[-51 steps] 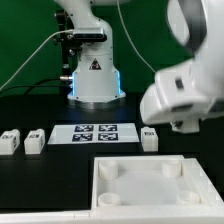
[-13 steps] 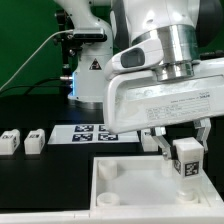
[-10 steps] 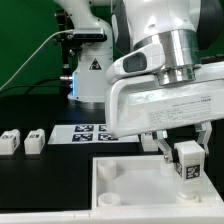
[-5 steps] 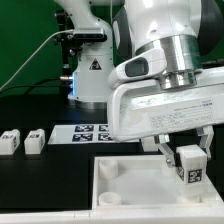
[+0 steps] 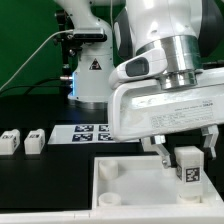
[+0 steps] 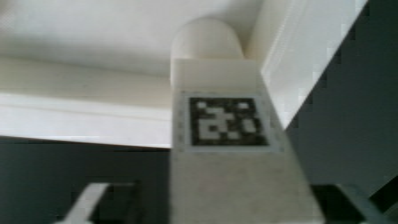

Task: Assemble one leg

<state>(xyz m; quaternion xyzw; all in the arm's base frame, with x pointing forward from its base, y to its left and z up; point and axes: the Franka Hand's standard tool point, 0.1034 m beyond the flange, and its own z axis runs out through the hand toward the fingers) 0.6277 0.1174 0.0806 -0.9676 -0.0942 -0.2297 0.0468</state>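
My gripper (image 5: 186,160) is opening around a leg (image 5: 188,165), a white square peg with a black-and-white tag on its face. It is upright over the near right part of the white tabletop panel (image 5: 120,176), low above its surface. In the wrist view the leg (image 6: 228,150) fills the middle, its square end pointing at a round socket in the tabletop. Two more legs (image 5: 10,141) (image 5: 34,140) lie on the black table at the exterior view's left.
The marker board (image 5: 95,133) lies flat behind the tabletop. The robot base (image 5: 93,70) stands at the back. The tabletop has round sockets near its corners, one at its near left (image 5: 113,199). The arm's big white body hides the right side of the table.
The gripper has carried a leg over the tabletop. In the last second it drifted slightly right and down.
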